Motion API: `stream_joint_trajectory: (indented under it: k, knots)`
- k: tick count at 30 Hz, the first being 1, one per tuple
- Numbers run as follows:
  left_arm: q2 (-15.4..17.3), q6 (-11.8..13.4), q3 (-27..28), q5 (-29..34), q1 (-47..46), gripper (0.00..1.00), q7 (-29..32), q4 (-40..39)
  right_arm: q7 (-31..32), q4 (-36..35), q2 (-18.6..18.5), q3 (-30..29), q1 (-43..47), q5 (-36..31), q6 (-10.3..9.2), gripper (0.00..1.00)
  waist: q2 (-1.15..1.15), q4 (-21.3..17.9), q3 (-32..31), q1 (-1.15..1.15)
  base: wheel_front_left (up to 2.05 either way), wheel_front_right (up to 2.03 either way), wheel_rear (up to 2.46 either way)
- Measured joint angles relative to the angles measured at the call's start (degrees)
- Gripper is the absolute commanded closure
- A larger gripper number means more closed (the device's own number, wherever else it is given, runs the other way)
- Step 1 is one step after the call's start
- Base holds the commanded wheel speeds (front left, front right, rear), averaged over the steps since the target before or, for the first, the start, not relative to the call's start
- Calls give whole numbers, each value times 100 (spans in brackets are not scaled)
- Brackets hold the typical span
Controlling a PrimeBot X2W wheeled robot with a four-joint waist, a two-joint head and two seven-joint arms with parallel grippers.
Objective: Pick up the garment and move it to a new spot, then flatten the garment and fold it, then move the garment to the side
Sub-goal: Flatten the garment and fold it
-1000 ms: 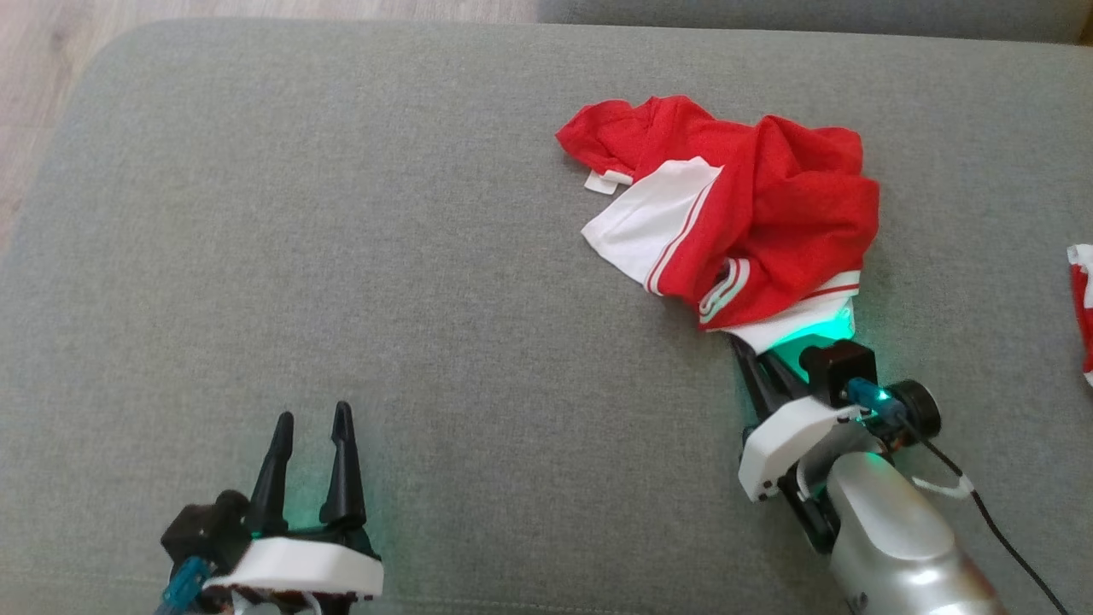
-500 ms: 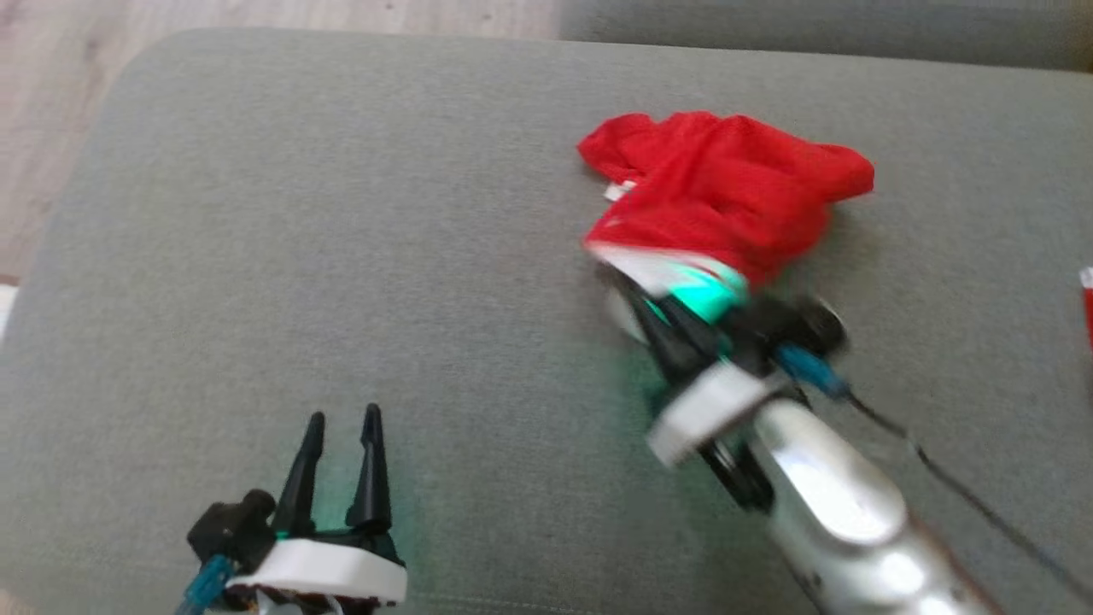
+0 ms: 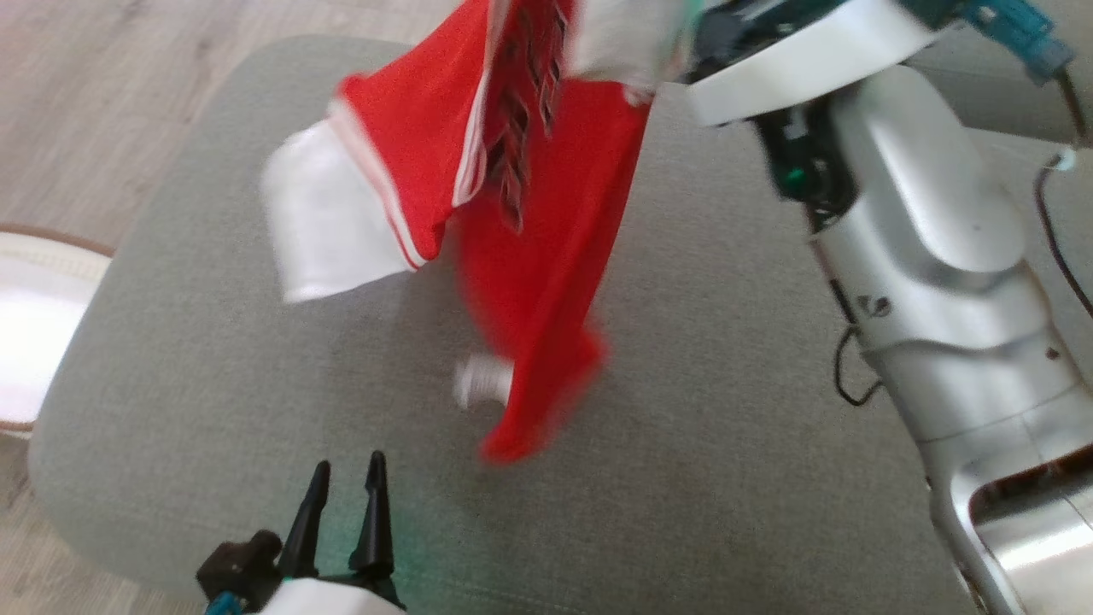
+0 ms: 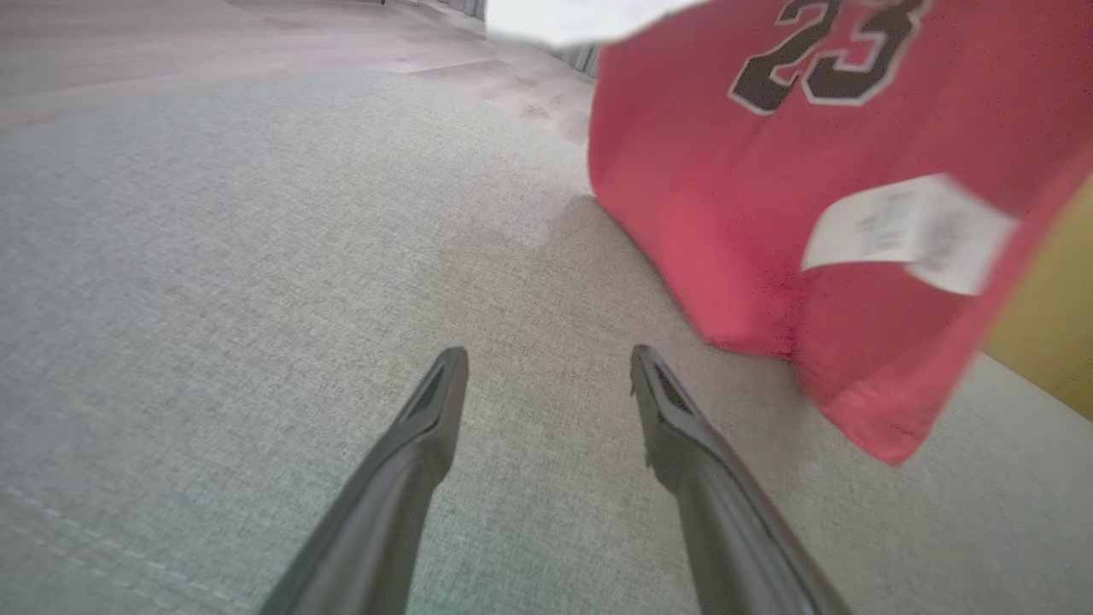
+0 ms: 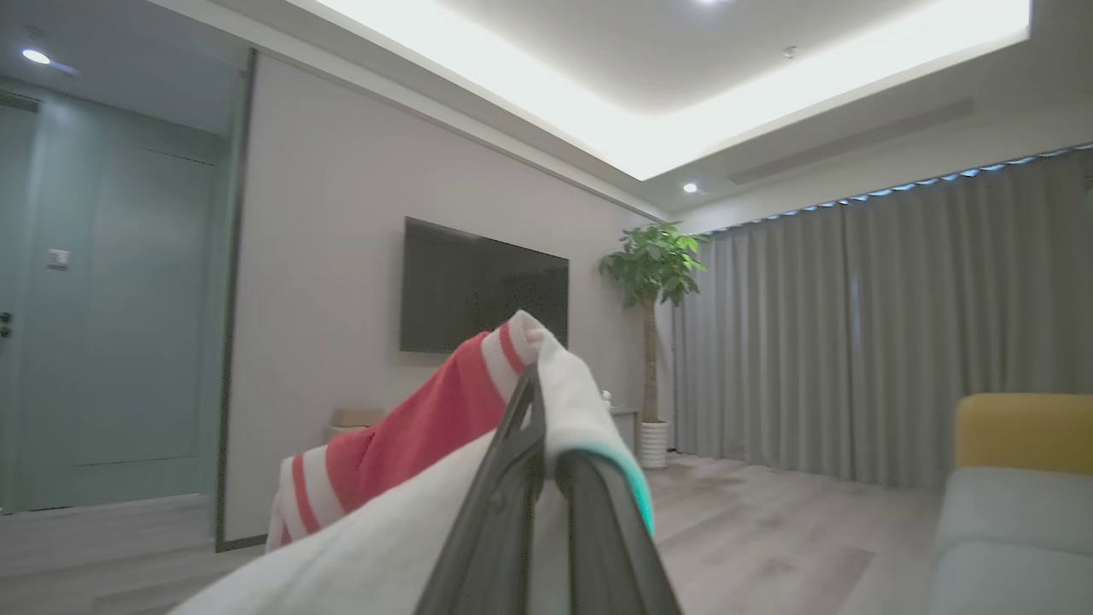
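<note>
Soft, even light in the head view. The garment (image 3: 546, 282) smears with motion blur at centre. The ceiling cove (image 5: 632, 145) glares at upper middle.

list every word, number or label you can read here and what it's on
"23": black with white outline, on the red garment, left wrist view.
White tag on the garment: print too blurred to read.
Black lettering on the garment, head view: blurred, unreadable.
Small mark on the right arm: too small to read.
</note>
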Motion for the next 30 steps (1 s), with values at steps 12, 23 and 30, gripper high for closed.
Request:
stream_joint_trajectory:
  k: [12, 23, 30]
  knots:
    - [0, 0, 34, 30, -285, 0, 0, -37, 20, 2350, -367, -2647, 2180, -1868, 0, 0, 0, -579, 324, 2, 0, 0, 0]
    - [-4, 0, -204, 77, -478, 0, 0, 23, 19, 751, -78, -3053, 3254, -2524, 0, 0, 0, -1150, 490, 2, 0, 0, 0]
    - [-12, 0, -670, -288, -711, 0, 0, 602, 19, 90, 5, -2501, 3880, -2513, 0, 0, 0, -1396, 520, 1, 0, 0, 0]
